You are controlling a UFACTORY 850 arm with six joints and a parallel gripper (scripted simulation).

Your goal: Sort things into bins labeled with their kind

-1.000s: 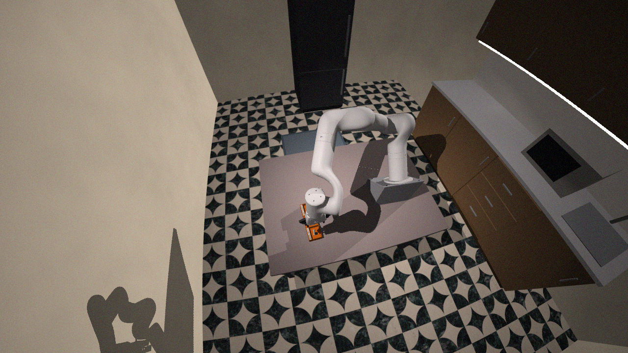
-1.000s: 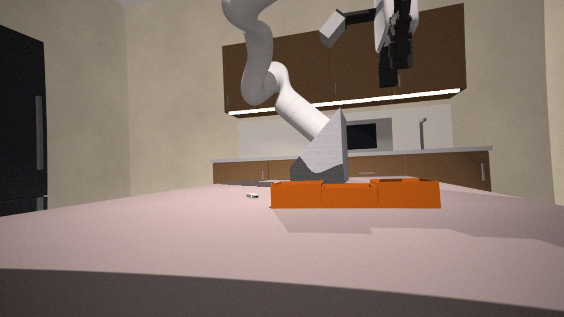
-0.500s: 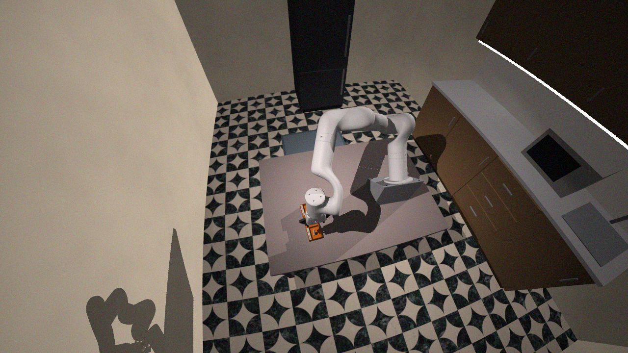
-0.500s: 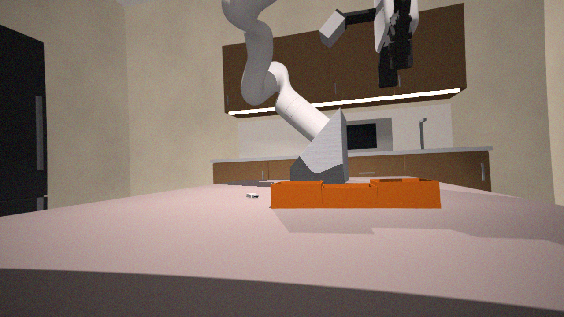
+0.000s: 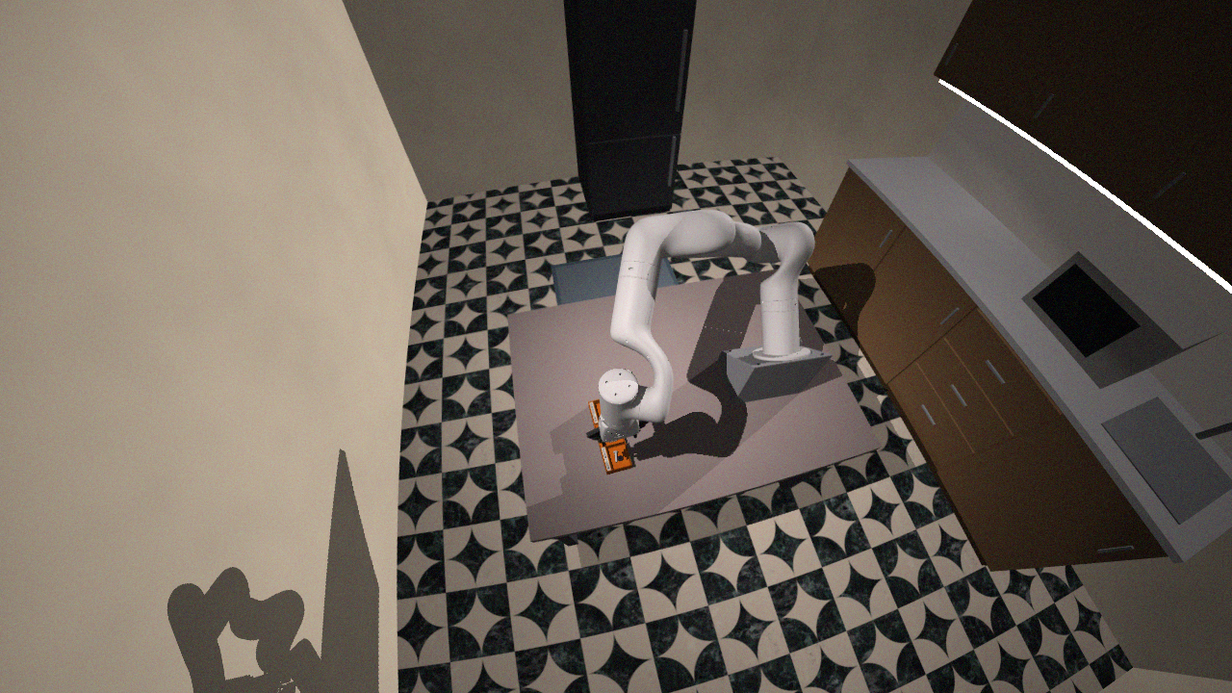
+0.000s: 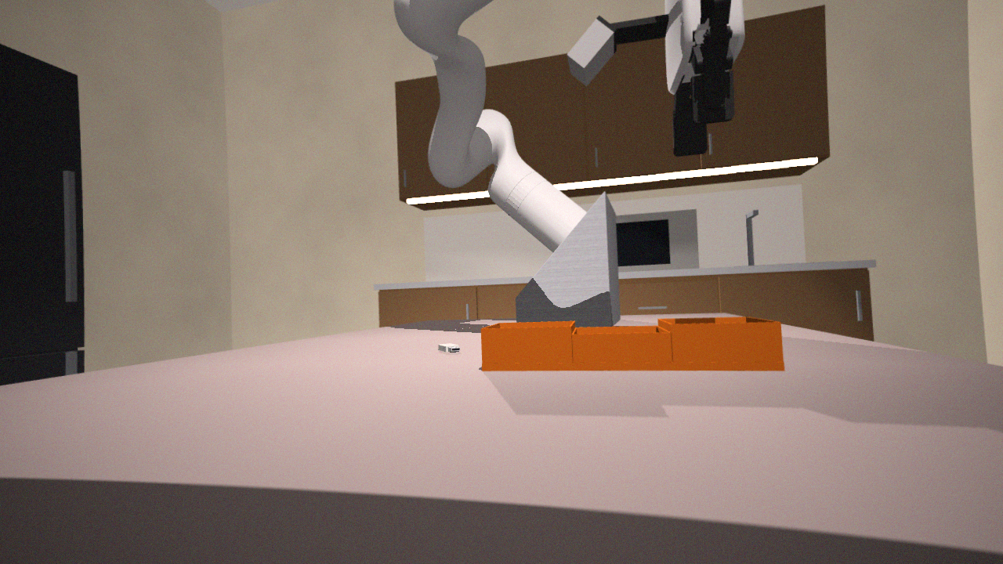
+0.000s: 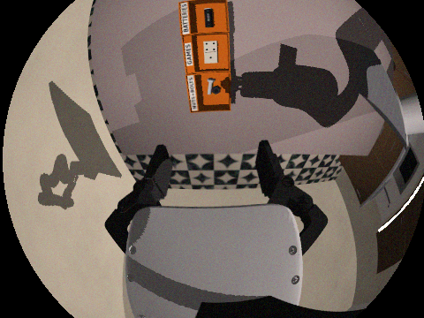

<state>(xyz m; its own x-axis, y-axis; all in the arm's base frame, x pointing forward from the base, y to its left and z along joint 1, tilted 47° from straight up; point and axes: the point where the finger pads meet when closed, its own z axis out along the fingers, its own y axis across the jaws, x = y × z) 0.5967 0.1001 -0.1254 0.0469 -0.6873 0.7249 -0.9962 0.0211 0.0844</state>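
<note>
Three orange bins (image 7: 212, 71) (joined in a row), one battery (image 7: 208, 18), one domino (image 7: 211, 51), one bolt (image 7: 210, 87), one white stick (image 6: 448, 348).

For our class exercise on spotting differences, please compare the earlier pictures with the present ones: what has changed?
Nothing visibly changed. The arm and open gripper stayed raised, the orange bins stayed put, and the small white item stayed on the table.
</note>
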